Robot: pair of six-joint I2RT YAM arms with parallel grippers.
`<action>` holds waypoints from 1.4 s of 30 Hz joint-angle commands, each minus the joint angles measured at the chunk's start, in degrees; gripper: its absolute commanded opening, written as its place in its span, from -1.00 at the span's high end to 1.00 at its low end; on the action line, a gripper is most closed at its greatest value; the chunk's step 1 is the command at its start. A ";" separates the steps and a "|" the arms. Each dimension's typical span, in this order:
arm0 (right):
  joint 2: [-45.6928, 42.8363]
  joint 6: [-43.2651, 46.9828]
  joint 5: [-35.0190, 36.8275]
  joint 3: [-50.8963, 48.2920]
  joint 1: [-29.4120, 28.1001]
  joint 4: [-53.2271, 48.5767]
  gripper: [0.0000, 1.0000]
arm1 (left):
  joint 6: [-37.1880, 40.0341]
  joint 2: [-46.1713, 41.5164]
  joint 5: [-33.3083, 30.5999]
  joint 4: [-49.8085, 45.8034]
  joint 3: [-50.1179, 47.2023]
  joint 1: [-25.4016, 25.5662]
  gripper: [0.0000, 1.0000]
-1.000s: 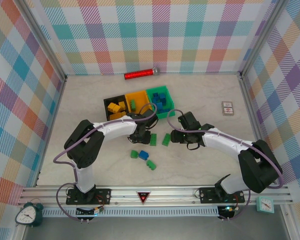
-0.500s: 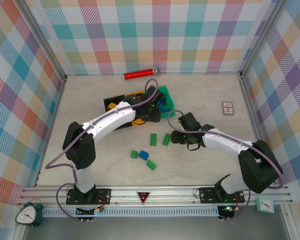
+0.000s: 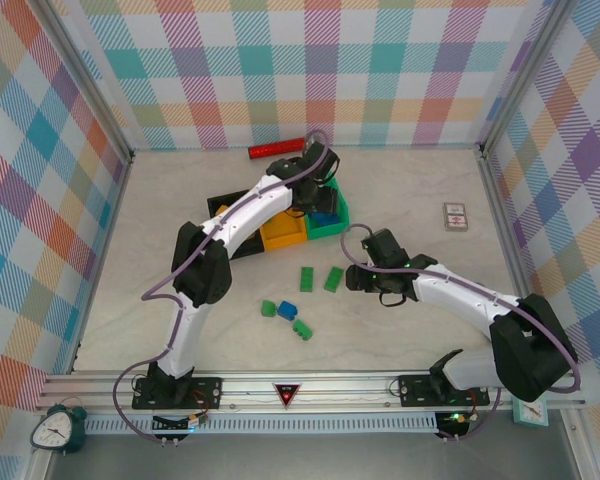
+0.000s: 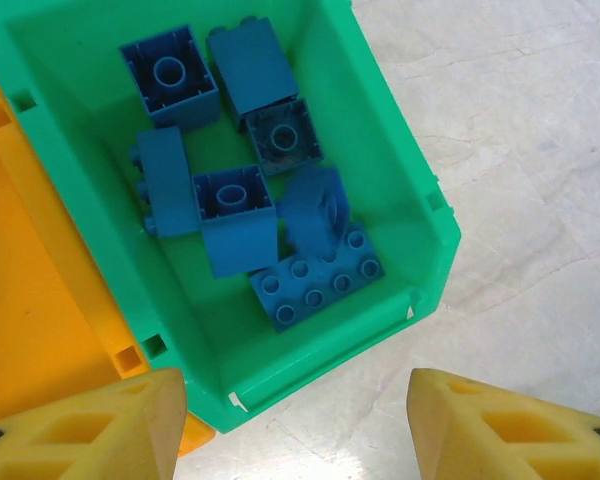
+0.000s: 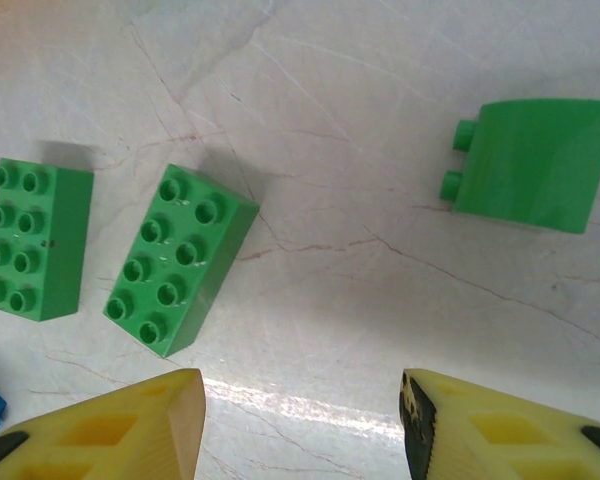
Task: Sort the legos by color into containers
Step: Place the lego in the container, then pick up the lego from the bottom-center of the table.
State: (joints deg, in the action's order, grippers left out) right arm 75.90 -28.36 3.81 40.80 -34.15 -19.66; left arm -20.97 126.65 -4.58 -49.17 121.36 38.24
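The containers stand in a row: a black bin point(image 3: 214, 205), a yellow-orange bin point(image 3: 280, 232) and a green bin point(image 3: 332, 218). Several blue legos point(image 4: 235, 205) lie in the green bin point(image 4: 400, 170). My left gripper point(image 3: 318, 195) hovers over that bin's corner; in the left wrist view it point(image 4: 295, 430) is open and holds nothing. Two green legos point(image 3: 306, 278) point(image 3: 333, 279) lie on the table just left of my right gripper point(image 3: 352, 277). In the right wrist view that gripper point(image 5: 300, 420) is open above bare table, beside the green bricks point(image 5: 180, 260) point(image 5: 35, 240). Another green brick point(image 5: 535, 165) lies on its side.
Two small green bricks point(image 3: 268, 309) point(image 3: 302, 329) and a blue one point(image 3: 287, 311) lie nearer the front. A red cylinder point(image 3: 280, 150) rests by the back wall and a white card box point(image 3: 456, 216) sits at the right. The left arm crosses over the black and yellow-orange bins.
The left arm has swung from the table's middle back over the bins to the green bin, and its jaws have opened. The right arm has hardly moved.
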 commanded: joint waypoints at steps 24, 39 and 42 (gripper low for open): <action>10.29 6.17 -5.81 8.46 -14.10 4.08 -0.12 | -10.50 -44.27 -6.20 18.10 -58.25 -0.53 -0.19; 19.03 13.14 -6.54 17.13 -23.44 2.02 -0.15 | -16.71 -51.16 -8.08 17.92 -71.32 -2.33 -0.16; 20.49 13.93 -6.52 18.53 -24.45 1.56 -0.15 | -17.08 -51.83 -8.46 17.30 -72.18 -2.70 -0.16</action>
State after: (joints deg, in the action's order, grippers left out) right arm 95.31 -16.71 -2.04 57.43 -57.76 -16.99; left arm -36.51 76.36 -11.66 -32.18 50.04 36.42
